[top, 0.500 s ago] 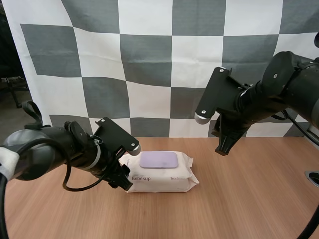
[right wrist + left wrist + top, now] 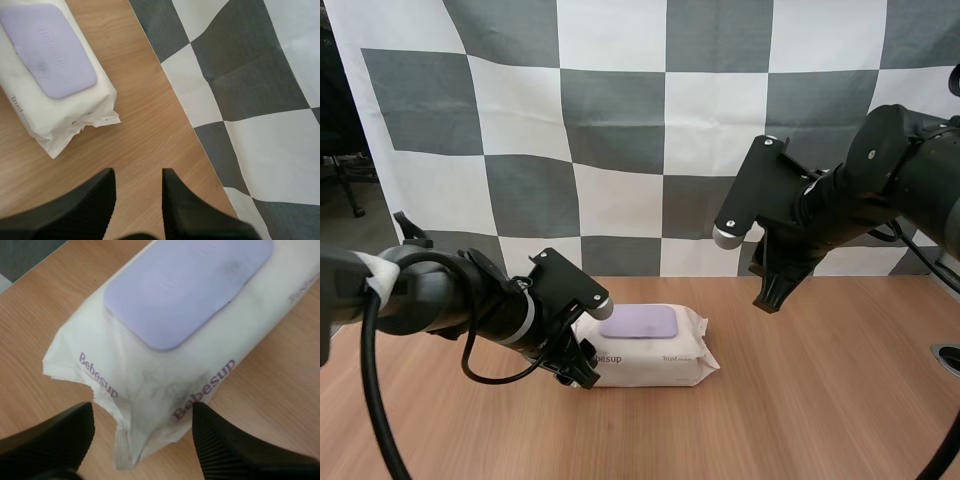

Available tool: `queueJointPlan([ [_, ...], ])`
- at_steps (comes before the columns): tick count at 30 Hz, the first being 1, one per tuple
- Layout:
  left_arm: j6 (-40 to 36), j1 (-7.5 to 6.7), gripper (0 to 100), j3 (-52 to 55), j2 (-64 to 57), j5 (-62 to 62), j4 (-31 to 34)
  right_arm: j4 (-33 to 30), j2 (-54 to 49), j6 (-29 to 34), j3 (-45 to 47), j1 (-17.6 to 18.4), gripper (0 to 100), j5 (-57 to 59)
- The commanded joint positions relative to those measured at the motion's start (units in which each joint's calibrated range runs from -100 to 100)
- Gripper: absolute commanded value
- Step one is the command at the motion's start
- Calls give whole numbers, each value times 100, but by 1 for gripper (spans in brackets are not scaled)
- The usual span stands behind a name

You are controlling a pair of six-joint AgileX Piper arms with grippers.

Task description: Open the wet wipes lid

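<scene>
Fingers (image 2: 220,445) of the left gripper (image 2: 142,412), spread, have moved in astride the left end of the pack (image 2: 165,365), likely to brace it; right gripper (image 2: 138,175) hovers open, lid (image 2: 190,285) shut.

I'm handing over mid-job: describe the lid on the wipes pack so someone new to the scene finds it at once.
On the brown wooden table lies a white soft pack of wet wipes with purple lettering. On its top face sits the lid, a flat rounded rectangle, shut; it is the only pale lilac patch there.
</scene>
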Motion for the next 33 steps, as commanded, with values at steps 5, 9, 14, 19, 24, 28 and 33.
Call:
queueJointPlan([
  [5,489,1,92,0,198,-253,-402,9,-3,4,-3,0,54,2],
  [9,969,1,92,0,363,-253,-884,9,-3,38,-3,0,54,2],
  [14,1656,1,92,0,729,-163,-1598,-17,-3,151,-3,0,54,2],
  [19,2082,1,89,0,744,-163,-2049,-29,-3,150,-3,0,54,2],
  [24,2084,1,43,0,744,-163,-2097,-29,-3,150,-3,0,53,2],
  [28,2075,1,0,0,744,-27,-2131,-155,-3,150,-3,0,53,2],
  [33,2075,1,0,0,744,885,-2070,-575,-3,150,-3,0,53,2],
])
